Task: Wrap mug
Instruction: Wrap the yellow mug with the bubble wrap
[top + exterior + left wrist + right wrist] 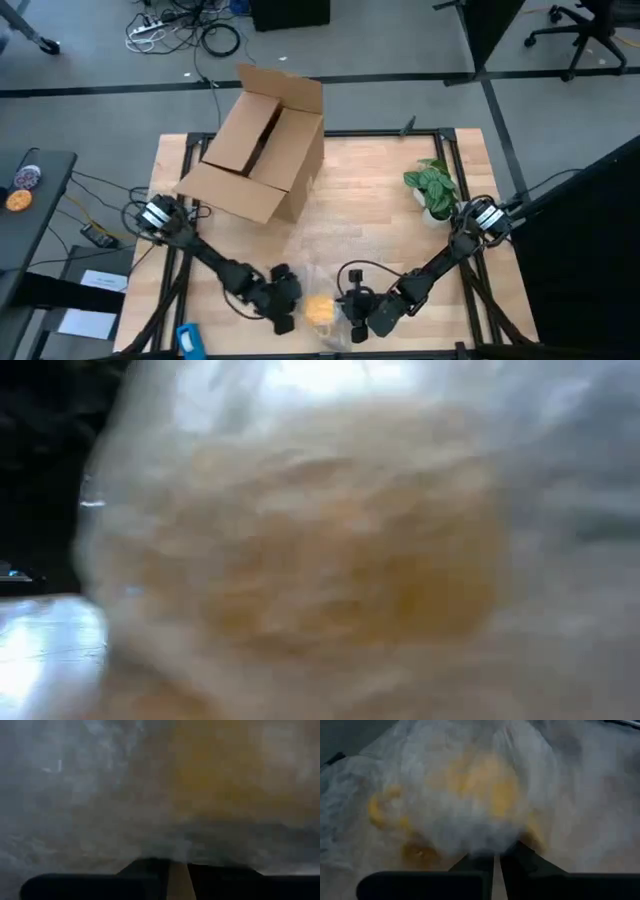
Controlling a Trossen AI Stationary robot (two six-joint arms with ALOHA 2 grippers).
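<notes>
Mug: small yellow-orange glossy mug (318, 310) under crinkly clear plastic sheet (330, 322), near table's front edge.
Left gripper (286, 320): just beside mug; finger spacing cannot be told.
Right gripper (493, 862): fingers nearly together, pinching sheet.

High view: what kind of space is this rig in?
Likely a robotics lab or workshop. A wooden table on a black frame stands on grey floor, loose cables lie beyond it, and an office chair sits in the far corner.
</notes>
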